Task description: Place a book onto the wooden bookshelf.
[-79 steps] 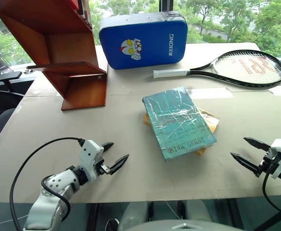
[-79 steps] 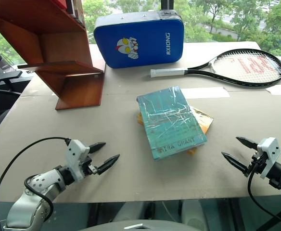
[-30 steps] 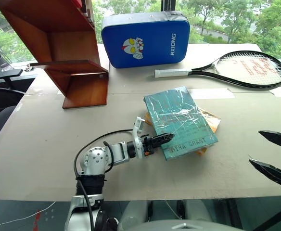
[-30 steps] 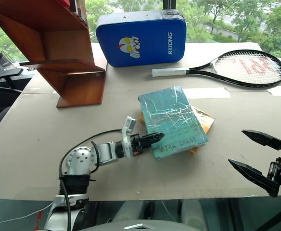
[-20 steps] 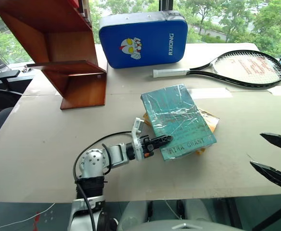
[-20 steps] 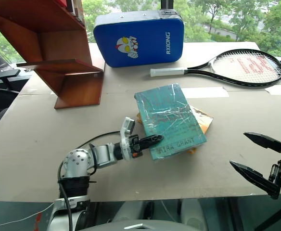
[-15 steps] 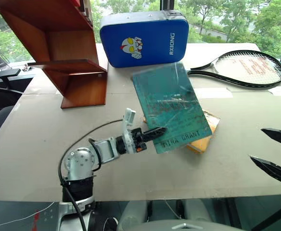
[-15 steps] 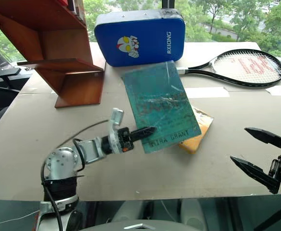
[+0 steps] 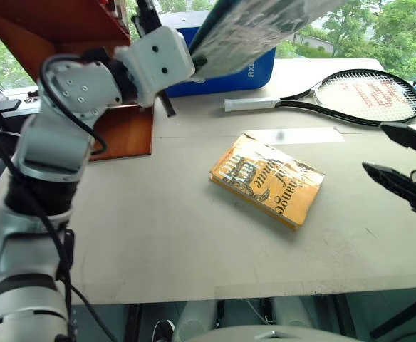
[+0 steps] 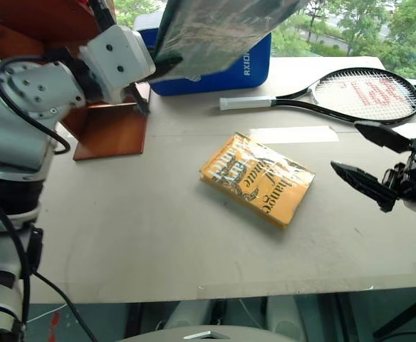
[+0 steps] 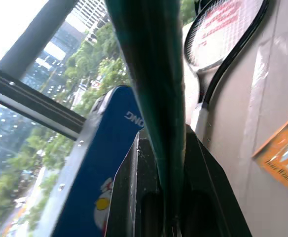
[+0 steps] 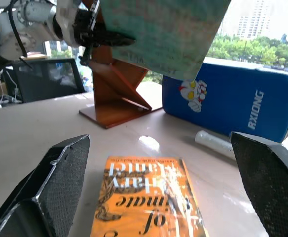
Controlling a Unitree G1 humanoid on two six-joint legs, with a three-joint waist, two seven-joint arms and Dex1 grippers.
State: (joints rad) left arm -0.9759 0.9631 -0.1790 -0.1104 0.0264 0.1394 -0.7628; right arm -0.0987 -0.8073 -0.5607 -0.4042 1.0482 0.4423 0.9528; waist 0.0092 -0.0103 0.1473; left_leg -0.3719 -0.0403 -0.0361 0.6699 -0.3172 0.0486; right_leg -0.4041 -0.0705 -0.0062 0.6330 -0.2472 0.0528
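**Book held aloft beside the bookshelf**

The book [image 10: 219,28], teal-green under crinkled wrap, is up in the air above the tabletop [image 9: 158,235], tilted, just in front of the blue padded case [image 10: 254,64] and close beside the wooden bookshelf [image 9: 58,28]. The left gripper [image 9: 194,63] has its fingers clamped on the book's lower edge. Below the book, an orange-yellow paperback [image 9: 266,179] lies flat on the tabletop. Behind the paperback lies a tennis racket [image 9: 336,98]. The right gripper [image 10: 370,158] hovers to the paperback's right, fingers spread wide and holding nothing.
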